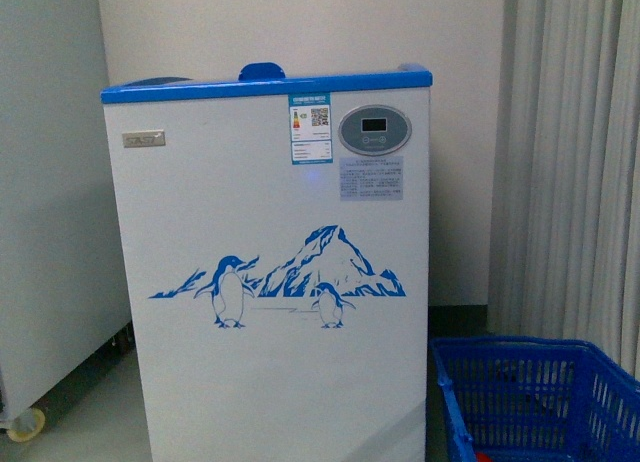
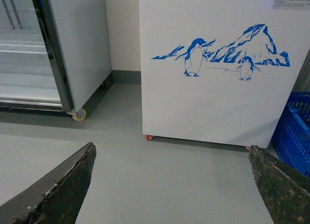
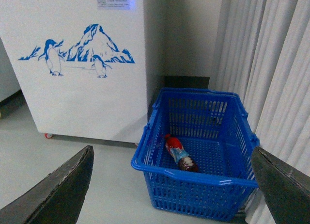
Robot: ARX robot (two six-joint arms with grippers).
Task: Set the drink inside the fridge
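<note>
One drink bottle (image 3: 180, 154) lies on its side, alone, in the blue basket (image 3: 193, 174), which stands on the floor just beside the fridge (image 3: 72, 98). It is judged light and stiff but smooth and round, so liable to roll; best pinched across the body at the label. Left gripper (image 2: 170, 151) and right gripper (image 3: 172, 151) both gape wide, holding nothing.

Open floor (image 2: 160, 175) fronts the fridge (image 1: 270, 282); basket (image 3: 193, 175) stands beside it.
</note>
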